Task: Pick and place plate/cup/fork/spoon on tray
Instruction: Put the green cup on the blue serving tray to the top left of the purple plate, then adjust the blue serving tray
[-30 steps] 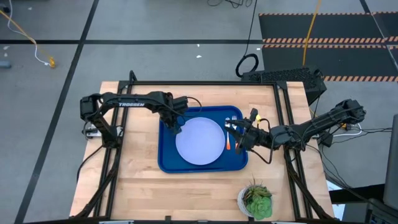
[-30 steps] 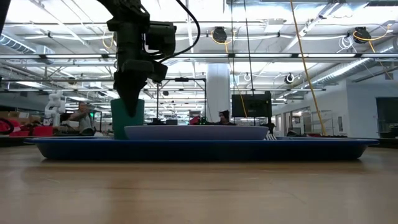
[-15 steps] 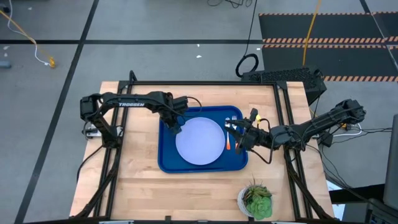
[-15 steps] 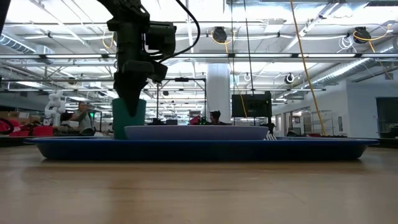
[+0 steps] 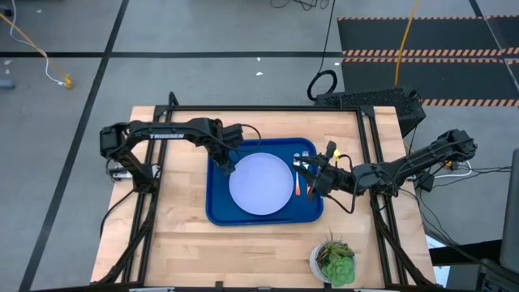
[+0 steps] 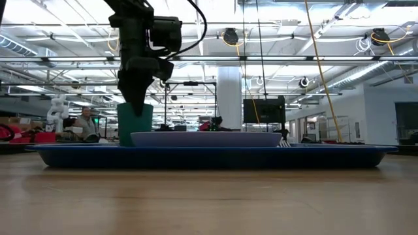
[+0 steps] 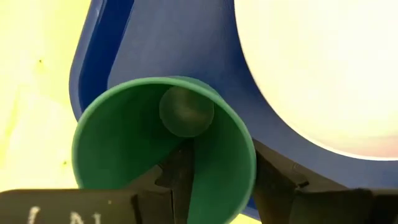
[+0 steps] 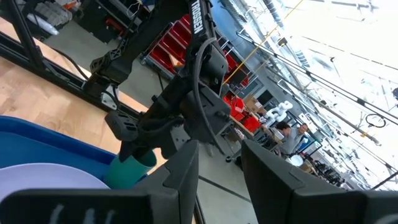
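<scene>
The dark green cup [image 7: 165, 149] stands upright on its base in the far left corner of the blue tray [image 5: 219, 212], beside the pale plate [image 5: 261, 184] lying in the tray's middle. My left gripper [image 7: 225, 158] points straight down over the cup. It is open, with one finger inside the cup and one outside its wall, and I cannot tell whether either touches. My right gripper [image 5: 310, 180] hovers level over the tray's right side, open, with nothing between its fingers. Orange-handled cutlery [image 5: 298, 186] lies under it, partly hidden, so I cannot tell fork from spoon.
A white pot with a green plant [image 5: 335, 261] stands near the table's front edge on the right. Bare wood lies left of the tray and along the near edge. People and shelves show in the room beyond the table.
</scene>
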Available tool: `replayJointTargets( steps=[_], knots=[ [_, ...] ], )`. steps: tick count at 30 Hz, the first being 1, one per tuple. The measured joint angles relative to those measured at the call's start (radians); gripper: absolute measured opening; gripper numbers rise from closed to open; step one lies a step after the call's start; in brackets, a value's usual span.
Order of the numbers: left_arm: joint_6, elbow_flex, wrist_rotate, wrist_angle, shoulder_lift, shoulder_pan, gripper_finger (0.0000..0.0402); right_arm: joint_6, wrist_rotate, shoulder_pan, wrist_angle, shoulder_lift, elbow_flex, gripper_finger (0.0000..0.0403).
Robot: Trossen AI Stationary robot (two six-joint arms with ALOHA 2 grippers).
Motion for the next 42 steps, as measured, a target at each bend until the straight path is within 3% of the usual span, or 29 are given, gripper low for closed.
replayJointTargets(
  steps=[8, 16, 30, 35, 42],
  knots=[
    [0.007, 0.036, -0.008, -0.047, -0.007, 0.000, 0.0141, 0.000, 0.000, 0.000, 0.000, 0.000, 0.000, 0.0116],
    [0.024, 0.157, -0.113, -0.108, -0.007, 0.000, 0.0141, 0.000, 0.000, 0.000, 0.000, 0.000, 0.000, 0.0116],
    [0.022, 0.279, -0.116, -0.197, -0.007, 0.000, 0.0141, 0.000, 0.000, 0.000, -0.011, 0.000, 0.000, 0.0116],
    [0.022, 0.279, -0.124, -0.144, -0.007, -0.015, 0.0141, -0.008, 0.008, 0.000, -0.010, 0.000, 0.000, 0.0116],
    [0.062, 0.278, -0.199, -0.035, -0.027, -0.100, 0.0140, -0.060, 0.185, 0.001, 0.001, 0.000, 0.000, 0.0116]
  ],
)
